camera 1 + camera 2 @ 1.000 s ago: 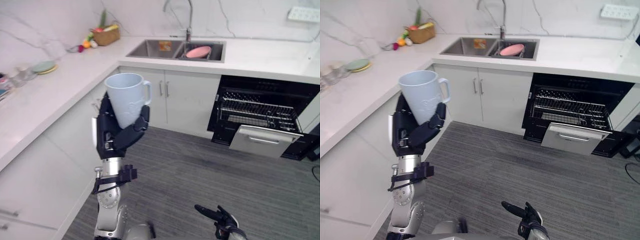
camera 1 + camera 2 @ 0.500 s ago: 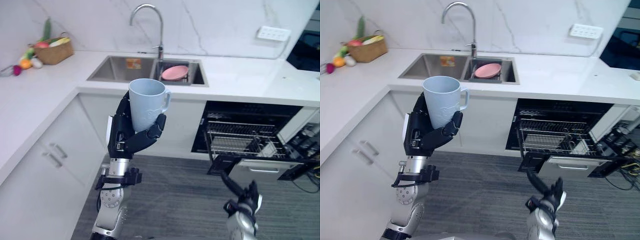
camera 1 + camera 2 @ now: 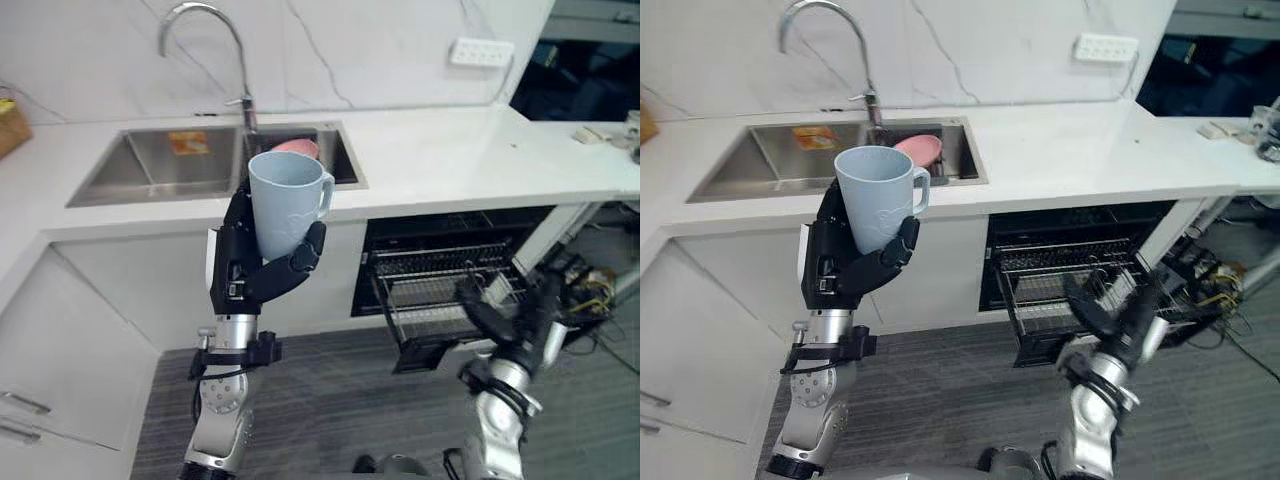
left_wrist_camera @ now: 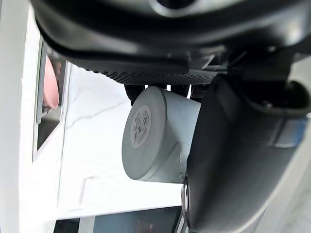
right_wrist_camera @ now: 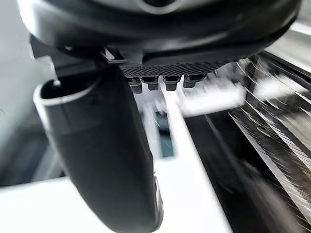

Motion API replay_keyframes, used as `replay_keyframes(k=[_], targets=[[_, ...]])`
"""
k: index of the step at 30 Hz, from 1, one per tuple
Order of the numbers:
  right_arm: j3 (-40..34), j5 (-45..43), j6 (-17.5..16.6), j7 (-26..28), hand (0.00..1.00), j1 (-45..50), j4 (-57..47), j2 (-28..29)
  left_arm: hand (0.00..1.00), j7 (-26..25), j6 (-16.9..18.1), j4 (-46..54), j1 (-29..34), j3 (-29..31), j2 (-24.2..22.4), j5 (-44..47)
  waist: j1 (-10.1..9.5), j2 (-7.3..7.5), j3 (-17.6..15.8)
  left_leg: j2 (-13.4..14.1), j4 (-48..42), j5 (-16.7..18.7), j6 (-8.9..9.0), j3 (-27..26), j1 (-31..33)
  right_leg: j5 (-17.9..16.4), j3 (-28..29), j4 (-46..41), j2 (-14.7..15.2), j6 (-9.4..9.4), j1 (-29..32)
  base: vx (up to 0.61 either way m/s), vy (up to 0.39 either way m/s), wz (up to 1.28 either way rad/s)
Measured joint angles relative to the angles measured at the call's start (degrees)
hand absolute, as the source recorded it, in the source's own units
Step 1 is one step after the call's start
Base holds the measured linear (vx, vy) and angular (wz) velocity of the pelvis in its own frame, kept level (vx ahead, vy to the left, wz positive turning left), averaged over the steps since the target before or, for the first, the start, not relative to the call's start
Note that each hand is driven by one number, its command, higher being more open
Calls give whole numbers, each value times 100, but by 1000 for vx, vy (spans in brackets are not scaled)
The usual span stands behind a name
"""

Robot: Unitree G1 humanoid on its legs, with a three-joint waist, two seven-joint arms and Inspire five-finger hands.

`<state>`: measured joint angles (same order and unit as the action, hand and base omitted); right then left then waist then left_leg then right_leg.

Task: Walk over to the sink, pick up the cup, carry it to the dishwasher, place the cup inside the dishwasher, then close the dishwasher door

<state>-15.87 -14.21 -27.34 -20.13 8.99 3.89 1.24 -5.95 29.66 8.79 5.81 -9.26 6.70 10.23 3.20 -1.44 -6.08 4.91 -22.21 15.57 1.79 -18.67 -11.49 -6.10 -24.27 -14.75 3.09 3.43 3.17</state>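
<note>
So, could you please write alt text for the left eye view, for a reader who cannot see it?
The left hand holds a pale blue cup upright before the sink; the open right hand hangs by the dishwasher rack.

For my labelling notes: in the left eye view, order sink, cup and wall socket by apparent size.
Sink, largest.
Cup, enlarged by nearness to the camera.
Wall socket, smallest.

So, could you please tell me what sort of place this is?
A kitchen, seemingly a home-style one: a steel sink with a curved tap set in a white counter, and an open dishwasher with its wire rack pulled out below.
</note>
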Motion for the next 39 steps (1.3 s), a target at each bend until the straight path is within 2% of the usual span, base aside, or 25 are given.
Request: replay_keyframes(k=[1,2,3,4,5,6,7,9,10,11,12,13,14,15,16,18,21,26,28,30,31,32,36,37,39], targets=[[153,95,0,37,100,26,-488,-160,0,-12,-4,4,50,-63,-74,-3,17,-117,-61,373,-1547,-108,-97,-25,604,8,137,197,-184,-3,-147,128,-99,-67],[183,273,0,39,100,25,-603,-222,0,-16,-4,4,74,-122,-120,-3,15,-185,-97,558,-2135,-259,-161,-19,831,9,191,263,-284,6,-226,120,-62,-61],[234,465,-53,97,100,22,-681,-298,0,-14,-3,-5,159,-167,-146,-15,0,-255,-144,795,-2932,-675,-215,53,1140,13,304,397,-421,38,-407,218,-26,-66],[291,557,-234,342,100,57,-664,-307,0,71,-3,-79,341,-269,-171,-5,-59,-228,-168,850,-3382,-429,-91,246,1404,40,515,566,-454,111,-666,297,-22,-69],[289,566,-310,431,100,57,-665,-301,0,144,-3,-89,406,-271,-180,-5,-66,-213,-177,820,-3272,-235,-88,296,1482,42,590,618,-426,111,-739,311,-17,-73],[268,570,-433,564,100,52,-666,-318,0,238,-3,-120,460,-273,-188,7,-75,-185,-184,682,-2695,105,-64,417,1636,110,721,710,-339,10,-813,258,6,-47],[261,561,-455,625,100,49,-666,-330,0,281,0,-147,458,-270,-192,39,-79,-154,-197,580,-2268,206,-58,503,1688,141,799,735,-276,-39,-834,261,66,-59],[252,442,-446,855,100,38,-641,-441,0,332,1,-157,456,-262,-242,158,-86,-143,-203,86,-479,174,60,1197,1696,202,1094,860,-15,-137,-921,274,151,-75],[279,334,-412,1077,100,18,-545,-571,0,213,0,-97,451,-290,-282,132,-94,-201,-167,-26,516,-185,131,1676,1622,223,1366,896,55,-280,-925,227,205,-89],[298,282,-366,1171,100,13,-509,-632,0,137,-1,-46,449,-317,-282,100,-94,-241,-142,19,817,-477,151,1744,1581,211,1479,921,45,-370,-937,233,224,-97],[314,251,-291,1301,100,23,-462,-722,0,52,0,2,426,-366,-296,70,-96,-332,-88,123,983,-1143,193,1664,1504,188,1625,986,-4,-515,-990,257,227,-78],[344,241,-214,1408,100,46,-341,-720,0,-86,-14,-10,371,-377,-285,-87,-63,-275,3,54,1091,-1237,133,1475,1345,202,1785,1017,107,-632,-1040,208,178,-69],[343,232,-181,1476,100,62,-339,-708,0,-159,-10,1,325,-389,-242,-154,-49,-222,27,-8,1205,-1242,79,1385,1263,205,1806,1019,192,-656,-1032,248,262,-50],[315,89,-76,1657,100,66,-379,-702,0,-262,-11,1,177,-391,-168,-198,-1,-88,78,-173,1337,-1266,-12,1295,1201,174,1825,1068,363,-774,-1017,140,210,-18],[268,-207,169,1802,100,63,-475,-705,0,-280,-13,10,18,-389,-152,-186,57,-19,112,-314,1448,-1306,-88,1287,1174,193,1811,1113,490,-838,-1009,159,248,-3],[243,-502,388,1910,100,55,-500,-692,0,-283,-13,90,-152,-411,-168,-185,74,49,153,-479,1579,-1334,-188,1271,1119,209,1796,1173,619,-966,-1027,83,142,7],[276,-615,741,2029,100,54,-738,-572,0,-330,-65,291,-373,-519,-224,-220,64,52,155,-598,1603,-1288,-290,1253,1095,241,1761,1157,731,-1024,-1008,57,115,1],[451,-827,911,2368,100,-317,-1165,-528,0,-486,-181,237,-528,-660,-293,-363,76,60,156,-556,1602,-1214,-391,890,1094,371,1500,903,764,-1126,-654,-11,62,-41],[679,-927,911,2583,100,-566,-1163,-528,0,-705,-351,171,-587,-634,-260,-623,68,42,163,-508,1604,-1168,-447,544,1095,646,1170,1166,783,-1065,-592,-65,68,-81],[906,-934,909,2804,100,-636,-1161,-525,0,-843,-493,131,-642,-568,-218,-834,40,6,164,-361,1601,-1107,-468,262,1093,876,1119,1200,677,-906,-461,-80,69,-82],[1064,-932,905,2979,100,-640,-1163,-530,0,-946,-550,-12,-763,-535,-177,-935,-1,-4,159,-230,1596,-1075,-455,101,1076,891,1071,1085,598,-717,-390,-85,39,-65],[1157,-934,900,3015,100,-663,-1163,-540,0,-967,-599,-110,-827,-498,-168,-943,-6,-10,155,-177,1573,-1062,-436,69,1048,829,930,974,627,-627,-386,-74,29,-41],[1440,-1210,905,3244,100,-1026,-1166,-565,0,-1378,-707,-420,-924,-332,-73,-1368,-108,10,167,13,1299,-980,-249,58,1118,959,699,1008,823,-721,-578,-11,-80,-6],[1517,-1405,912,3388,100,-1203,-1173,-640,0,-1602,-763,-534,-921,-245,-72,-1508,-165,23,173,34,1273,-1031,-145,114,1141,889,768,1180,788,-844,-704,-3,-172,6],[1533,-1619,977,3504,100,-1332,-1180,-764,0,-1772,-822,-604,-921,-211,-120,-1674,-259,24,174,56,1359,-1125,-42,133,1138,818,720,1357,726,-949,-770,-7,-188,9]])
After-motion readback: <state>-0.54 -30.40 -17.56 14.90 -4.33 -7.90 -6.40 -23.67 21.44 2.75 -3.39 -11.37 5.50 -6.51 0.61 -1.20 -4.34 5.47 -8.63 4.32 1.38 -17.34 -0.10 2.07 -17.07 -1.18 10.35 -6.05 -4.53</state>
